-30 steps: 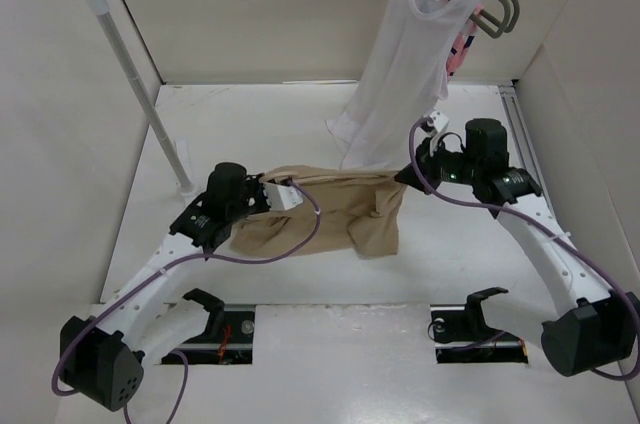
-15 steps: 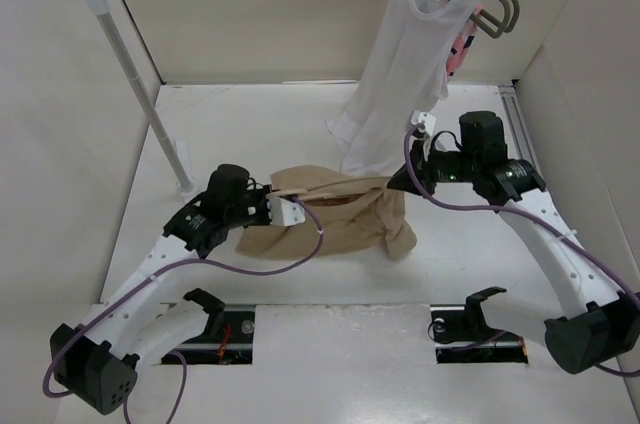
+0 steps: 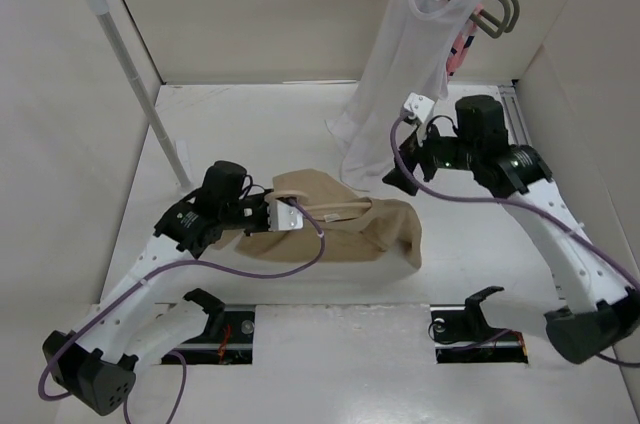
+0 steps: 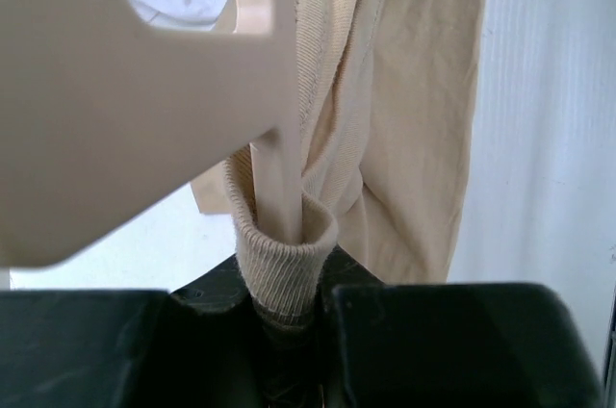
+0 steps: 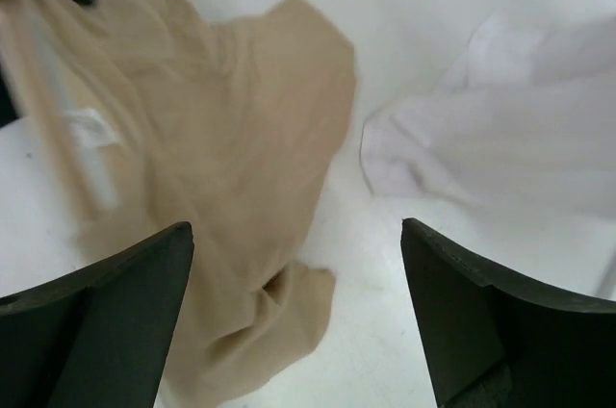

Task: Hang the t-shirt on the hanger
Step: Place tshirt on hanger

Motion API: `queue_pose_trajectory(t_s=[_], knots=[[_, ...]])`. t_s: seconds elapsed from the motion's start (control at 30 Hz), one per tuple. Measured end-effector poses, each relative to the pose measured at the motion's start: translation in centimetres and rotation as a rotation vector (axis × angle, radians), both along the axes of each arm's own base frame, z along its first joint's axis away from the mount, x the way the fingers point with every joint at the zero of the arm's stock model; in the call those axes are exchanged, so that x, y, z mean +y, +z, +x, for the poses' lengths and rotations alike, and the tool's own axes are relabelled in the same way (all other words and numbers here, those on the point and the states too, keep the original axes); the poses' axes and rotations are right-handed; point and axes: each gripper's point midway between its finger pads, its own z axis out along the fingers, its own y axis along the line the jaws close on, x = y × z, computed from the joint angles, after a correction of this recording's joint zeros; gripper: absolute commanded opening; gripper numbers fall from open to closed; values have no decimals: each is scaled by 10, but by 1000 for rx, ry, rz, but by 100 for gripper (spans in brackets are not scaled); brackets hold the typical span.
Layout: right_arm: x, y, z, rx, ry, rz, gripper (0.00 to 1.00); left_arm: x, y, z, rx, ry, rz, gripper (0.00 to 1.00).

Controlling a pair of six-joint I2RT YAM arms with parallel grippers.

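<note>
Two jaws of the left gripper [image 4: 284,304] are clamped on the hanger [image 4: 273,163], a thin pale peach bar, with the ribbed collar of the t-shirt [image 3: 352,230] bunched round it. Tan and plain, the shirt lies crumpled on the table [image 3: 250,134] between the arms. The right gripper [image 5: 296,235] hovers spread wide, empty, beside the white tank top [image 3: 400,74].

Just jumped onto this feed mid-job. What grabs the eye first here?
The tan t-shirt lies bunched mid-table, and the left gripper is shut on its ribbed collar with the pale hanger threaded through it. The right gripper hangs open above the shirt's far end, holding nothing. Behind it, a white tank top hangs from a grey-green hanger at the back right, its hem reaching the table.
</note>
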Motion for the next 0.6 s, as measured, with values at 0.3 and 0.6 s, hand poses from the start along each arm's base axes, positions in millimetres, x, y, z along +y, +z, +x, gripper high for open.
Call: queue_pose_trajectory(t_s=[0.3, 0.6], knots=[[63, 91, -89, -317, 277, 132, 82, 6, -11, 7, 23, 42, 49, 0], [122, -24, -63, -104, 306, -122, 62, 5, -6, 7, 18, 36, 43, 0]])
